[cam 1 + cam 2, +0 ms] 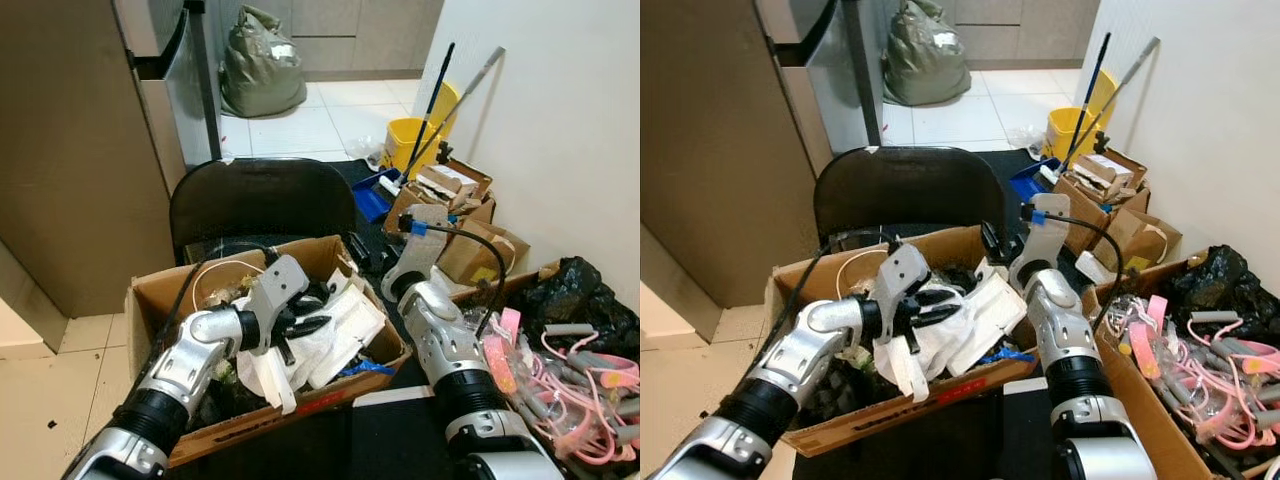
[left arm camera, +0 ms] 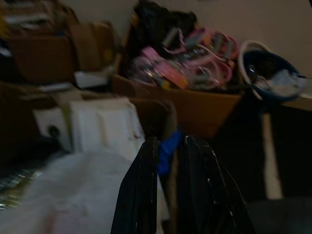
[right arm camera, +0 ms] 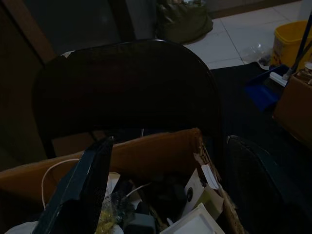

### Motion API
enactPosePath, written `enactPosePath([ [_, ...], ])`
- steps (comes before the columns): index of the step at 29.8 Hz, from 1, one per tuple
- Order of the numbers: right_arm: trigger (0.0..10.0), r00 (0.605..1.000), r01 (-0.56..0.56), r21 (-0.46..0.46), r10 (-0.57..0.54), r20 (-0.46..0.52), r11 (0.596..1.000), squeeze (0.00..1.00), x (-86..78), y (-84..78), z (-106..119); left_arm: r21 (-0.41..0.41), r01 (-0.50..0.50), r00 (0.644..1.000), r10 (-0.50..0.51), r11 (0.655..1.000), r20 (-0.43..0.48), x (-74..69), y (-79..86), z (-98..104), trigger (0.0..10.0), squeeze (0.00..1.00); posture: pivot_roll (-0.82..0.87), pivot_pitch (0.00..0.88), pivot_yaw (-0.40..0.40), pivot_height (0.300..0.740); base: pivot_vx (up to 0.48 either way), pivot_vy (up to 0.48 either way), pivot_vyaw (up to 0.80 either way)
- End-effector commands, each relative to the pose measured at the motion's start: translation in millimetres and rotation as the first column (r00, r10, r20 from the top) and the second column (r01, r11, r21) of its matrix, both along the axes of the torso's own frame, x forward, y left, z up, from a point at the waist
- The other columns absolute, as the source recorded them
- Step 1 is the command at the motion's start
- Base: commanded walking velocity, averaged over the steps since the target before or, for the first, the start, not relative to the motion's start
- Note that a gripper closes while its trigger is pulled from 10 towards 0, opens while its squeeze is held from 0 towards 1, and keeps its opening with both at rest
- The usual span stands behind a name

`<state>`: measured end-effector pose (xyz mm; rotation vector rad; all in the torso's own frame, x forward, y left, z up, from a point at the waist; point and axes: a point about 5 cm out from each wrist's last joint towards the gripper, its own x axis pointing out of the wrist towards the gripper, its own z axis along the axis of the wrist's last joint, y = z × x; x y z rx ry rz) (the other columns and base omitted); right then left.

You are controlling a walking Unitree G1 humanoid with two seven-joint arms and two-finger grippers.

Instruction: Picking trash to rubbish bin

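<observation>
From the head camera I see an open brown cardboard box point(image 1: 150, 300) stuffed with rubbish, sitting low in the middle of my view, with a black rounded chair back point(image 1: 262, 205) just behind it at twelve o'clock. My left pincer point(image 1: 305, 325) reaches into the box from seven o'clock, its two black fingers point(image 2: 139, 195) nearly together over a heap of crumpled white paper and plastic wrapping point(image 1: 330, 335). In the left wrist view a scrap of blue material point(image 2: 168, 148) sits between the fingers, but I cannot tell whether they actually grip it or the white trash beneath.

My right pincer point(image 1: 362, 252) hovers at the box's far right corner, at about one o'clock from the white heap. Its wrist view shows the fingers point(image 3: 80, 187) spread wide apart with nothing between them, looking down over the box's back wall and a thin white cable point(image 3: 53, 170) inside.

At three o'clock stands a second cardboard box holding a tangle of pink cords and plastic pieces point(image 1: 570, 385) and a black plastic bag point(image 1: 575, 290). Farther off at one o'clock a yellow mop bucket point(image 1: 410, 140) stands on the white tiled floor point(image 1: 300, 125), and a bulging olive-green sack point(image 1: 262, 62) rests at twelve o'clock.
</observation>
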<state>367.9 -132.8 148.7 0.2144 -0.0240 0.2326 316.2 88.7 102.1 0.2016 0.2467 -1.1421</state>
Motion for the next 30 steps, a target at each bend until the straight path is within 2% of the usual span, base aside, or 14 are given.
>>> enactPosePath([
  [1,10.0,1.000,0.017,0.002,-0.017,0.000,1.000,0.00,-1.2,-3.6,-1.7,0.012,0.032,0.999,-0.032,0.999,-0.034,-1.3,-3.5,-5.8,10.0,0.03,-0.05,0.148,-0.021,0.740,0.000,0.000,0.00],
  [4,10.0,1.000,0.022,0.002,-0.022,0.002,1.000,0.00,-0.5,-4.6,-0.9,-0.010,0.056,0.997,-0.057,0.998,-0.054,-1.2,-5.2,-7.4,10.0,0.06,-0.06,0.153,-0.018,0.740,0.000,0.000,0.00],
  [6,10.0,1.000,0.021,-0.001,-0.021,0.002,1.000,0.00,0.3,-4.1,-0.7,-0.024,0.111,0.990,-0.113,0.993,-0.083,-3.6,-10.3,-7.8,10.0,0.06,-0.06,0.152,-0.022,0.740,0.000,0.000,0.00],
  [9,10.0,1.000,0.021,-0.001,-0.021,0.002,1.000,0.00,0.4,-4.1,-0.7,-0.027,0.119,0.989,-0.121,0.992,-0.087,-3.5,-10.8,-8.0,10.0,0.06,-0.06,0.152,-0.022,0.740,0.000,0.000,0.00],
  [13,10.0,1.000,0.010,-0.004,-0.010,0.002,1.000,0.00,2.1,-1.4,0.6,0.048,0.174,0.977,-0.166,0.984,-0.133,-7.6,-14.5,-20.5,10.0,0.05,-0.06,0.148,-0.030,0.740,0.000,0.000,0.00],
  [15,10.0,1.000,0.007,-0.006,-0.007,0.003,1.000,0.00,3.2,-0.4,1.8,0.115,0.198,0.970,-0.177,0.973,-0.164,-9.7,-12.4,-29.7,10.0,0.04,-0.06,0.145,-0.033,0.740,0.000,0.000,0.00],
  [17,10.0,1.000,0.004,-0.007,-0.004,0.004,1.000,0.00,4.7,0.1,3.5,0.180,0.183,0.970,-0.148,0.967,-0.191,-9.6,-7.2,-39.1,10.0,0.04,-0.06,0.144,-0.035,0.740,0.000,0.000,0.00],
  [20,10.0,1.000,0.002,-0.008,-0.002,0.006,1.000,0.00,6.2,-0.2,5.5,0.231,0.135,0.972,-0.083,0.964,-0.222,-8.7,1.4,-48.6,10.0,0.04,-0.06,0.141,-0.038,0.740,0.000,0.000,0.00],
  [30,10.0,1.000,0.003,-0.008,-0.003,0.010,1.000,0.00,7.8,-0.4,6.9,0.340,0.043,0.981,0.025,0.940,-0.192,-7.2,16.5,-64.0,10.0,0.04,-0.06,0.142,-0.038,0.740,0.000,0.000,0.00],
])
